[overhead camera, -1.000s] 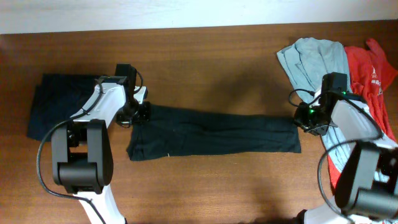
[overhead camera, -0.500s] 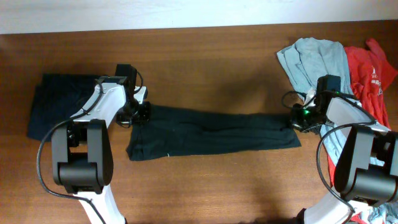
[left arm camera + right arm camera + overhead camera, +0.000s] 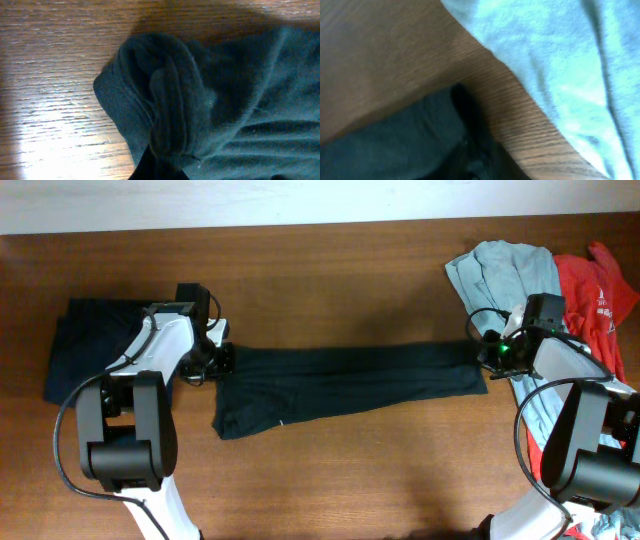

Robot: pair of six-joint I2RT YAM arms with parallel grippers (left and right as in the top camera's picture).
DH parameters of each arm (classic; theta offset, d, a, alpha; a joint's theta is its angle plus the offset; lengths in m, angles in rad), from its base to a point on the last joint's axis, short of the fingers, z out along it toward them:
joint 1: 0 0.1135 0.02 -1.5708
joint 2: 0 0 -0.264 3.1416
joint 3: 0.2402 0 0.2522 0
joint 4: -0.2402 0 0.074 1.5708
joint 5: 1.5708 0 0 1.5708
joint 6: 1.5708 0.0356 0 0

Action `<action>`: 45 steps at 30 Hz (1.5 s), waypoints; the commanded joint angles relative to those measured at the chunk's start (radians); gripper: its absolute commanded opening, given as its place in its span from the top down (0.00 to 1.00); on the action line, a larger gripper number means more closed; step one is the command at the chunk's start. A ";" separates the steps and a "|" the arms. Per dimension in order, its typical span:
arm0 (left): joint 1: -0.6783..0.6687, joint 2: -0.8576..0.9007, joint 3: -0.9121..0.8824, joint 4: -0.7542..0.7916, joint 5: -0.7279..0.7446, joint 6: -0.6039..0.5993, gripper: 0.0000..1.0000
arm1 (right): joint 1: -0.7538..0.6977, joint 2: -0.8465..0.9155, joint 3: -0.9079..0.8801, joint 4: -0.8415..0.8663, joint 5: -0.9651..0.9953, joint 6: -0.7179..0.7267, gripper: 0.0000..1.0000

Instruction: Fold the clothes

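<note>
Pulled straighter and taut since a second ago, the black garment (image 3: 350,385) spans mid-table (image 3: 350,290): light, limp cloth, best pinched at its corners. Left gripper (image 3: 222,361), arm low, is clamped on the bunched left hem; right gripper (image 3: 492,355) is low at the right corner, its grip impossible to tell in the blur

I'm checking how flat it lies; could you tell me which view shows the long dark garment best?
The overhead view: the long dark garment shows whole, stretched out lengthwise. The left wrist view shows only its bunched end; the right wrist view only a blurred dark corner.
</note>
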 commanded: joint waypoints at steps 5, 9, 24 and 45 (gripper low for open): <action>0.010 0.005 -0.007 -0.004 -0.011 0.008 0.99 | -0.010 -0.045 -0.004 -0.057 -0.116 -0.014 0.59; 0.010 0.005 -0.007 -0.003 0.000 0.009 0.98 | -0.008 -0.063 -0.004 -0.126 -0.189 -0.013 0.54; 0.010 0.001 0.211 -0.211 0.027 0.009 0.64 | -0.018 -0.049 -0.004 -0.144 -0.024 -0.147 0.28; 0.010 -0.470 0.689 -0.542 -0.084 0.005 0.48 | -0.017 -0.006 -0.003 -0.154 -0.369 -0.294 0.96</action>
